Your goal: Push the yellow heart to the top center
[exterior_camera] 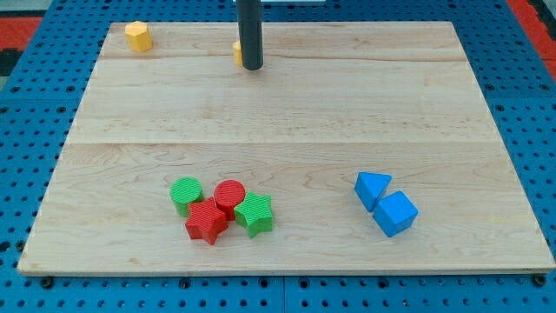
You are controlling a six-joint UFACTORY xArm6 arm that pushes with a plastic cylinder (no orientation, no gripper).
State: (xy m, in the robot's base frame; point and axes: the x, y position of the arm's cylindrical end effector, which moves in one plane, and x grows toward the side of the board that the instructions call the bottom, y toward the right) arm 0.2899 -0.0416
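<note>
A yellow block [236,53], mostly hidden behind my rod, sits near the view's top, a little left of centre; its shape cannot be made out. My tip [252,66] rests on the board right against that block's near side. A second yellow block [137,36], roughly hexagonal, lies at the view's top left corner of the wooden board [287,122].
A cluster at the view's bottom left holds a green cylinder [185,192], a red cylinder [229,195], a red star [207,222] and a green star [254,214]. A blue triangle [371,188] and a blue cube [396,214] touch at the bottom right.
</note>
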